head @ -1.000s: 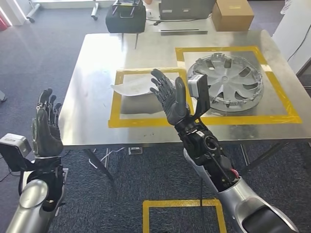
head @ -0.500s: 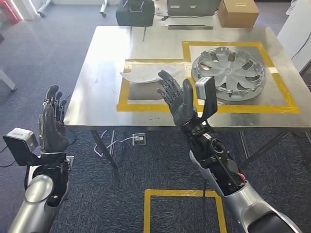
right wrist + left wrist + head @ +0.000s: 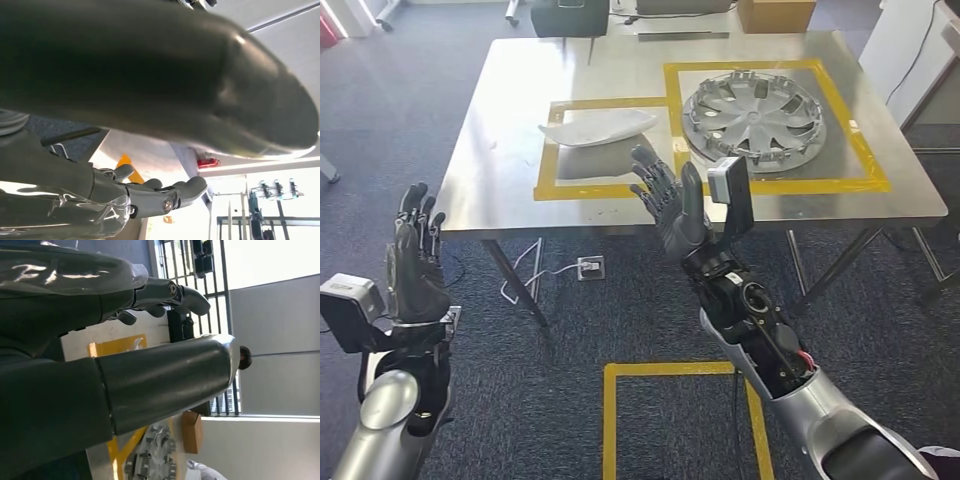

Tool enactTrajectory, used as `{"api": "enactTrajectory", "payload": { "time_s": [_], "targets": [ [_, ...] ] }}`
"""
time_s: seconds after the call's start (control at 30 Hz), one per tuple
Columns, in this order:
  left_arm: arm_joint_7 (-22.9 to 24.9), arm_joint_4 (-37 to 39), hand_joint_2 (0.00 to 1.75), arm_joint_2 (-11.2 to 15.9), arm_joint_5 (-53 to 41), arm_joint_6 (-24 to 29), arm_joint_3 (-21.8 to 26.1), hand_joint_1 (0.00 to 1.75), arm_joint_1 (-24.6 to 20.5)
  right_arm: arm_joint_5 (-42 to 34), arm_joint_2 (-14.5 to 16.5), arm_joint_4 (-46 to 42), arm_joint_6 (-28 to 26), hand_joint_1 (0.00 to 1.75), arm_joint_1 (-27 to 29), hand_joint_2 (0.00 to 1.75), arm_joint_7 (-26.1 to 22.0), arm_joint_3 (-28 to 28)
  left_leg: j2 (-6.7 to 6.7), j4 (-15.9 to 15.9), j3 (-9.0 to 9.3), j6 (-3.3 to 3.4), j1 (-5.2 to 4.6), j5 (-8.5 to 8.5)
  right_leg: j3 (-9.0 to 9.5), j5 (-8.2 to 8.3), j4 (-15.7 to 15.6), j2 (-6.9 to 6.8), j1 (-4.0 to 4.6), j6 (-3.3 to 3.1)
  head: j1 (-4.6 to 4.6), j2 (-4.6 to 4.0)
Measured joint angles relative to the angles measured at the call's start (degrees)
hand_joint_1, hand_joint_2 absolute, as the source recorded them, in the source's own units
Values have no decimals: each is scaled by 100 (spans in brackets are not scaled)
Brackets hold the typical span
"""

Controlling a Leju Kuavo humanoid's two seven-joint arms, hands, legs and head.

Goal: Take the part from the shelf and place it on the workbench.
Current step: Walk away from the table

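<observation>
Head view is taken from in front of the workbench [image 3: 509, 90], and the whole picture is seen to have shifted since a second ago: the table now lies farther off and more to the left, so the camera, not the things, is judged to have moved.

At the near left, over the carpet and well short of the table, the left hand [image 3: 414, 265] is held upright with its fingers apart and nothing in it, as before.

On the table, inside the left yellow-taped rectangle [image 3: 546, 150], a pale, flat, elongated part [image 3: 598, 127] is seen lying. It is taken to be the task's part, already set down on the workbench, though that is a judgement.

In the middle, the right hand [image 3: 671, 205] is raised just in front of the near table edge, palm turned, fingers spread, holding nothing. As in the earlier pictures, its fingers still overlap the left taped rectangle in the view.

At the far right, a silver wheel cover [image 3: 754, 110] rests inside the larger taped rectangle, untouched.

From the change it is judged that the placing is done and the robot is backing off; if more parts are wanted, a turn towards the shelf would be called for.
</observation>
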Motion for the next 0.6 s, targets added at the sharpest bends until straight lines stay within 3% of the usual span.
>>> {"api": "enactTrajectory", "payload": {
  "time_s": [0.07,0.13,0.17,0.2,0.27,0.3,0.33,0.37,0.43,0.5,0.53,0.6],
  "targets": [
    [0,-14,0,3,-2,1,0,0,-7,0,0,2,0,0,-3,0,-2,3,-3,-433,222,40,-51,-72,-41,113,-22,-7,-20,63,8,-1],
    [1,-17,0,7,0,8,-1,0,-9,0,-4,6,3,0,-1,0,-2,9,13,-493,159,97,-43,37,-103,114,-3,-5,-38,128,-3,-1],
    [1,-17,0,8,1,19,-1,0,-11,0,-7,8,10,0,0,0,-7,12,26,-516,113,134,-30,94,-168,-38,118,-1,-38,155,-3,-2],
    [1,-17,0,7,5,31,-1,0,-11,0,-11,10,18,0,1,0,-13,15,39,-532,53,175,-11,160,-256,-302,361,4,-42,178,16,-2],
    [1,-17,0,7,13,54,-1,0,-9,0,-19,20,33,0,9,0,-28,24,47,-523,-86,212,-13,279,-436,-921,1149,6,-65,224,60,-1],
    [1,-17,0,8,16,63,-2,0,-4,0,-22,28,36,0,14,0,-32,29,49,-516,-160,214,-11,339,-486,-1081,1531,5,-79,248,77,-1],
    [1,-17,0,8,18,73,-2,0,1,0,-25,38,38,0,18,0,-35,33,49,-506,-240,202,-6,397,-477,-1087,1780,4,-92,270,87,0],
    [1,-17,0,9,20,83,-2,0,7,0,-27,46,40,0,20,0,-37,37,49,-489,-327,186,2,453,-388,-963,1843,3,-107,291,101,0],
    [1,-17,0,9,22,92,-2,0,16,0,-27,52,42,0,19,0,-42,41,45,-429,-503,134,24,550,63,-648,1375,1,-142,323,134,0],
    [-2,-25,0,10,26,93,-2,0,16,0,-28,51,44,0,8,0,-48,46,41,-349,-646,66,25,630,642,-667,535,12,-141,313,187,0],
    [-5,-28,0,11,30,93,-2,0,15,0,-28,51,45,0,7,0,-50,50,39,-326,-685,32,24,674,810,-734,254,25,-129,289,199,0],
    [-11,-31,0,14,35,97,-4,0,16,0,-28,51,46,0,9,0,-52,55,39,-323,-730,-37,29,769,861,-766,81,44,-107,217,195,0]
  ]
}}
